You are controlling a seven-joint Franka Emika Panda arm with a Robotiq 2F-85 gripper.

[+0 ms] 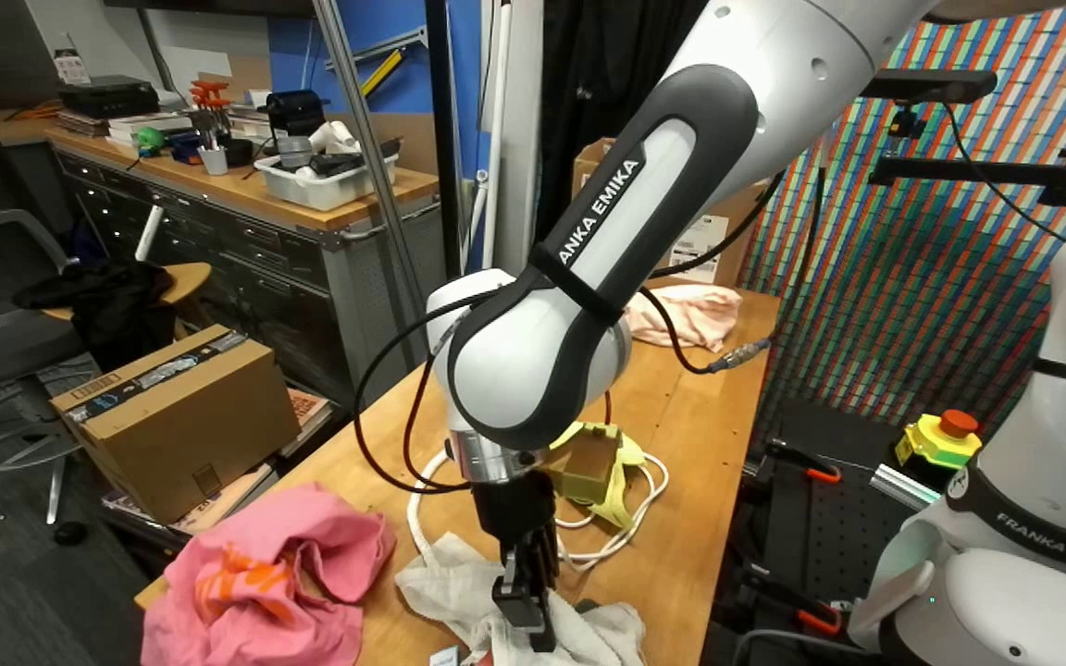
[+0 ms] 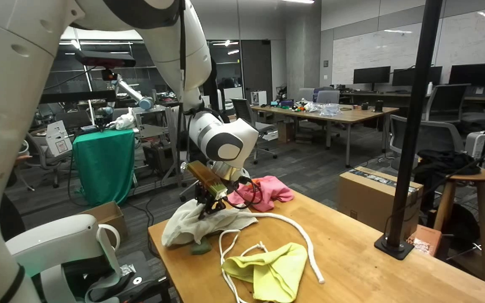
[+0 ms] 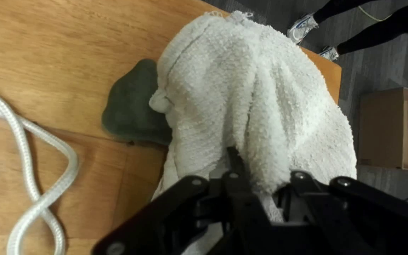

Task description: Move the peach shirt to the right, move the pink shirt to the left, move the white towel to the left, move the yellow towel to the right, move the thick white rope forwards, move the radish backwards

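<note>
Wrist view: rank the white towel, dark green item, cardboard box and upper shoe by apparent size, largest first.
1. white towel, clearly largest
2. dark green item and cardboard box: too alike to rank; the towel hides part of the item, and the picture's edge cuts off the box
3. upper shoe, smallest

Arm was found angled down over the white towel; the gripper pointed downward (slightly tilted), its fingers pinching a fold of it.
</note>
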